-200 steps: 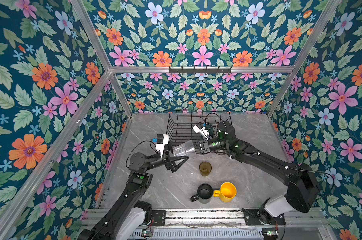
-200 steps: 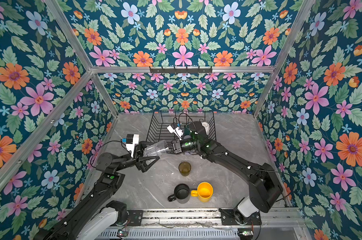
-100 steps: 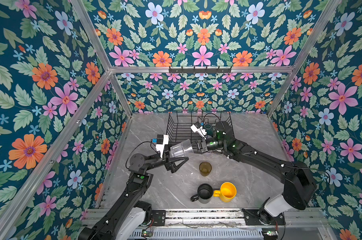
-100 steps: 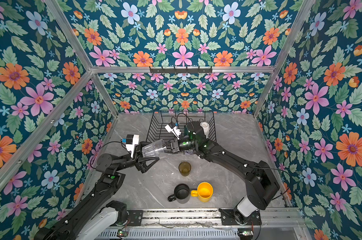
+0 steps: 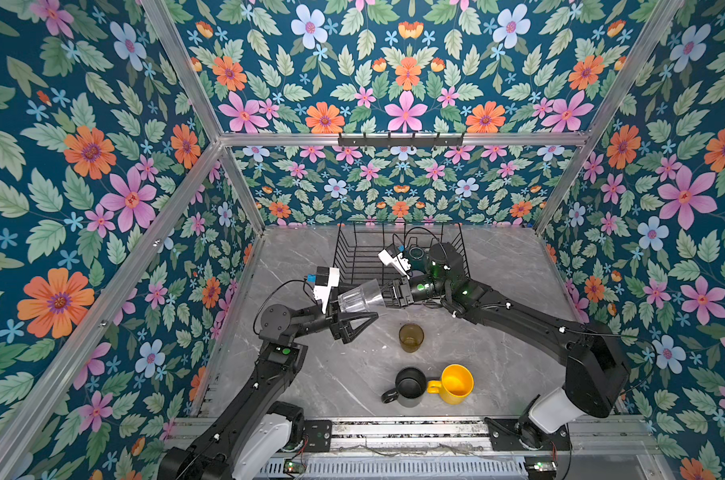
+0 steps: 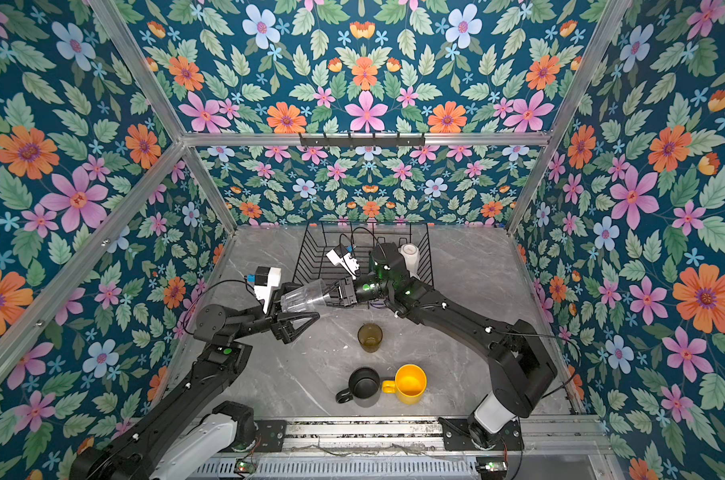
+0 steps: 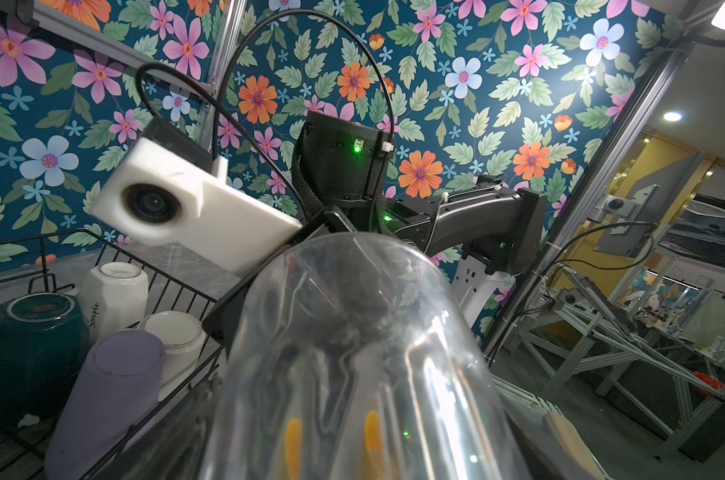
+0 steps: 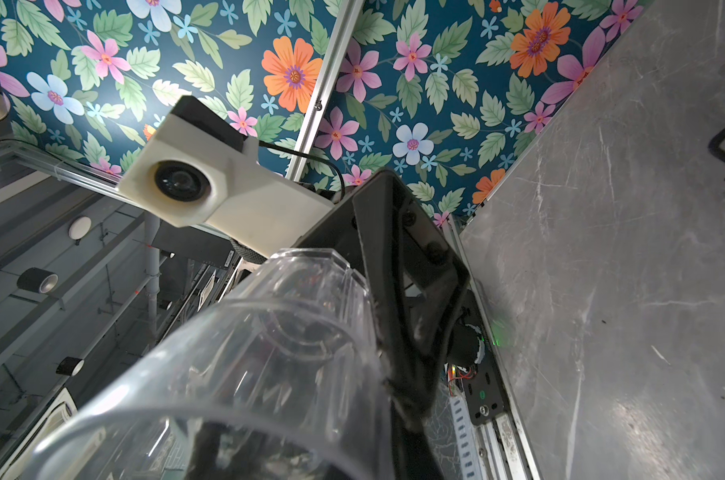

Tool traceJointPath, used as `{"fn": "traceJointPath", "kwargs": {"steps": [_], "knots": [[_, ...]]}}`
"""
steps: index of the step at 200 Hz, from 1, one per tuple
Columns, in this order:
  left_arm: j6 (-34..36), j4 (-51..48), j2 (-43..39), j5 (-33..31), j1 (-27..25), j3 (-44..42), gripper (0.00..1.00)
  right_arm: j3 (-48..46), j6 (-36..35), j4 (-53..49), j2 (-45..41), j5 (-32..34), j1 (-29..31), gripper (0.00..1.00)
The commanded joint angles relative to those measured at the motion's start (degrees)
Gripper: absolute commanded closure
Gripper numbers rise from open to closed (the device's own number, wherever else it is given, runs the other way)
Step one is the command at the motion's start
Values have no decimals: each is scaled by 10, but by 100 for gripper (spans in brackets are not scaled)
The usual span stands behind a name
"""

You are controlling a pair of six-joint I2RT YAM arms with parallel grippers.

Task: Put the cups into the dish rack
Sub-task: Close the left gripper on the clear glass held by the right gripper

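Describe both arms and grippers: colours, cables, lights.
Left arm and right arm: black links, white shell near each base, green joint lights. Left gripper and right gripper: black; the left's fingers are triangular frames. White wrist cameras, looped black cables.

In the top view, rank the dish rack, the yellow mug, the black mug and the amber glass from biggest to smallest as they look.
1. dish rack, by far the largest.
2. yellow mug and black mug: nearly alike, the yellow perhaps slightly wider.
3. amber glass, the smallest.
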Motion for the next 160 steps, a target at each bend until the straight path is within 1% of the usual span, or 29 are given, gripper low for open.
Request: {"fn": "traceJointPath", "kwargs": {"steps": [1, 36, 61, 87, 101, 117, 126, 141, 160], "knots": [[-4, 24, 0, 13, 1, 3, 8, 4, 2, 26, 2, -12, 2, 100], [-6, 24, 2, 14, 1, 4, 18, 5, 6, 29, 6, -13, 2, 100], [-10, 24, 4, 18, 1, 7, 33, 5, 6, 29, 6, -13, 2, 100], [-10, 25, 3, 15, 0, 10, 54, 5, 8, 25, 6, -11, 2, 100], [-10, 25, 1, 14, 1, 11, 68, 6, 9, 24, 6, -8, 2, 93], [-10, 24, -1, 12, 0, 12, 86, 6, 8, 23, 4, -7, 1, 90], [-10, 22, -3, 11, 1, 13, 94, 6, 8, 21, 4, -7, 2, 89], [-8, 19, -4, 8, 1, 14, 100, 6, 8, 19, 4, -7, 1, 85], [-5, 16, -7, 7, 0, 16, 100, 6, 6, 14, 2, -4, 1, 78]]}}
